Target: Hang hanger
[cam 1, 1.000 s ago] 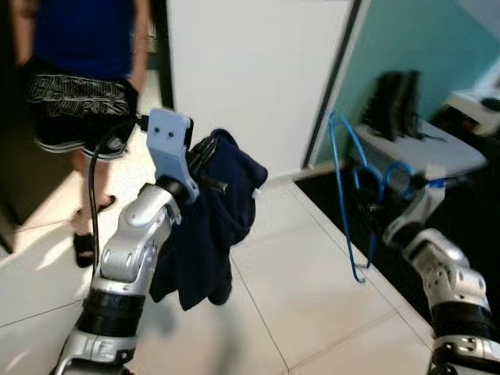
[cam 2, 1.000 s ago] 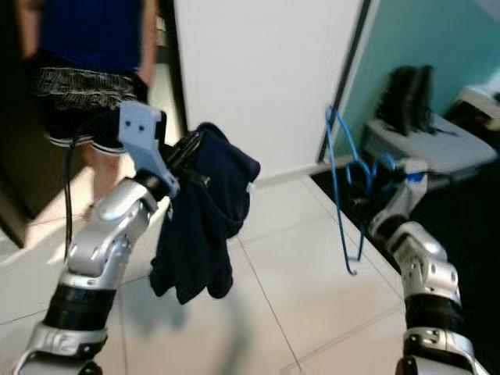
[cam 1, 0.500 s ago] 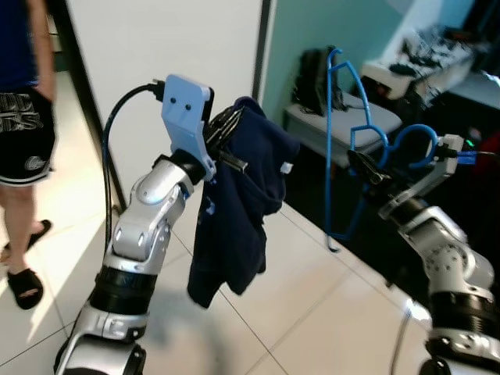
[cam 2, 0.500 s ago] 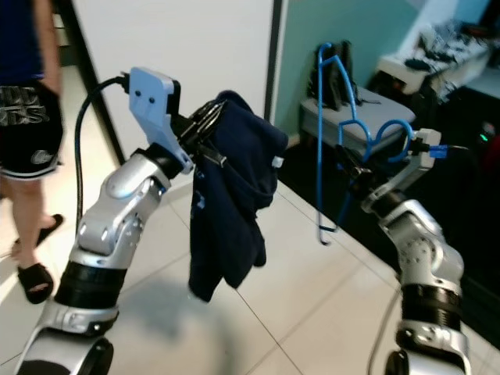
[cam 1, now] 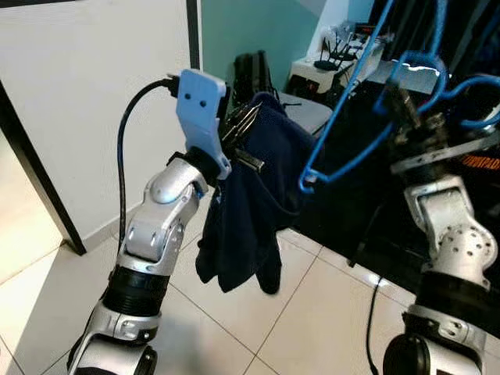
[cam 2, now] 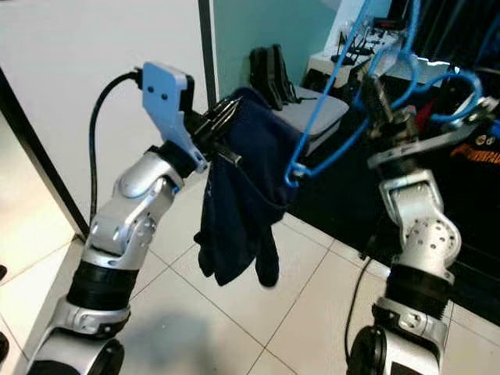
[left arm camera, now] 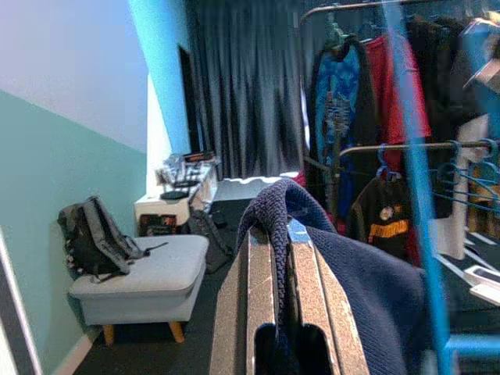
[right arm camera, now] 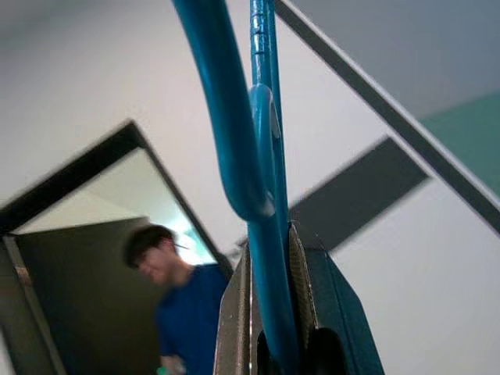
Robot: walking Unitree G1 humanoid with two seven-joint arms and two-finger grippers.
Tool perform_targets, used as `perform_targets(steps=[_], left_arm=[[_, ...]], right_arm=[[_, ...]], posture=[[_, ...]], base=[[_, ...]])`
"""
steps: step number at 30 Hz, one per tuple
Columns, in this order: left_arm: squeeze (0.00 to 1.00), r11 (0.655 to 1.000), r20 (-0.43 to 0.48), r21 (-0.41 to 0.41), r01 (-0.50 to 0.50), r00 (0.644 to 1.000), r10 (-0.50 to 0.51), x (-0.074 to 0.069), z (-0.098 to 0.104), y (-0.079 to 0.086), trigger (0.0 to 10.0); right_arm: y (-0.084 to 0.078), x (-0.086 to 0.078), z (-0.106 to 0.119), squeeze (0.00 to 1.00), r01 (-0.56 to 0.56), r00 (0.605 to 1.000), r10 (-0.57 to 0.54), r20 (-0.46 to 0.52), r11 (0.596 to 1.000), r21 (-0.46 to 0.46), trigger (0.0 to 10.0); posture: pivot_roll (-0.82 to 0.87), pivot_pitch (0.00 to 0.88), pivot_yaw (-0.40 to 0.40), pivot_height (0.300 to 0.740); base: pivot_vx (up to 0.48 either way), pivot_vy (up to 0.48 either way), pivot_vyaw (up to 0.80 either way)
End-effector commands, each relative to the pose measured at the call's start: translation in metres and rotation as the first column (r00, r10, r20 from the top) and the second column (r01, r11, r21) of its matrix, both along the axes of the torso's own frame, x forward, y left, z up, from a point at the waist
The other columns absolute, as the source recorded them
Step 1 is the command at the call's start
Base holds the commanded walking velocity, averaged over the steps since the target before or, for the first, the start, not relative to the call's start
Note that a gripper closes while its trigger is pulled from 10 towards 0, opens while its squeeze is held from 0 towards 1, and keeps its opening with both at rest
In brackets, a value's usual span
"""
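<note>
A blue plastic hanger (right arm camera: pixel 268 266) is clamped between the fingers of my right gripper (cam 1: pixel 404 108), which is shut on it and raised at the right. The hanger slants down to the left, and its lower end comes close to a navy garment (cam 1: pixel 248 215). That garment droops from my left gripper (cam 1: pixel 244 129), held up at centre and shut on a fold of the cloth (left arm camera: pixel 278 226). Beyond it, the left wrist view has a clothes rack (left arm camera: pixel 394 147) with several garments hanging from its bars.
A grey padded stool (cam 1: pixel 311 116) with a black backpack (cam 1: pixel 251 72) stands against the teal wall behind the garment. A white table with devices (cam 1: pixel 344 66) is farther back. A white wall with a black frame (cam 1: pixel 43 187) is on the left. A person (right arm camera: pixel 181 293) appears in the right wrist view.
The view has swung right, so the person has left the eye views. My right arm has lifted the hanger higher and tilted it toward the garment. Both grips are unchanged.
</note>
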State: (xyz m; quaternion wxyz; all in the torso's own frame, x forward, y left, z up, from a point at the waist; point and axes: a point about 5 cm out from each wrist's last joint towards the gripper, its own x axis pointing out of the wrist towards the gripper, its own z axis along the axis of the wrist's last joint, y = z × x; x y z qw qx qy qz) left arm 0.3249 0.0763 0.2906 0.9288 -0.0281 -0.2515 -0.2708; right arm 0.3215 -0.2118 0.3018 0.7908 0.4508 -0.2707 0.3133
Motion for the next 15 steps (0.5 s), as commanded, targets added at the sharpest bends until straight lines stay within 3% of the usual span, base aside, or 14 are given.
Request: perform_targets(steps=[1, 8, 10, 15], left_arm=[[0.00, 0.999, 0.017, -0.036, 0.025, 1.000, -0.024, -0.004, 0.008, -0.005, 10.0], [0.00, 0.992, 0.013, -0.098, 0.077, 0.997, -0.076, -0.008, 0.016, -0.016, 10.0], [0.00, 0.986, 0.023, -0.133, 0.099, 0.995, -0.097, -0.010, 0.025, -0.020, 10.0], [0.00, 0.979, 0.038, -0.174, 0.108, 0.994, -0.103, -0.010, 0.035, -0.018, 10.0]], right_arm=[[0.003, -0.002, 0.009, 0.00, -0.020, 0.999, 0.019, 0.037, 0.999, 0.025, 10.0], [0.021, 0.000, 0.011, 0.00, -0.050, 0.997, 0.050, 0.055, 0.999, 0.001, 10.0], [0.039, 0.000, 0.008, 0.00, -0.081, 0.996, 0.084, 0.043, 0.995, -0.055, 10.0], [0.057, -0.002, 0.001, 0.00, -0.102, 0.994, 0.106, 0.019, 0.982, -0.157, 10.0]], posture=[[0.03, 0.000, -0.049, 0.740], [0.04, 0.000, -0.052, 0.740], [0.05, 0.000, -0.055, 0.740], [0.05, 0.000, -0.055, 0.740]], base=[[0.000, 0.000, 0.00], [0.000, 0.000, 0.00], [0.000, 0.000, 0.00], [0.000, 0.000, 0.00]])
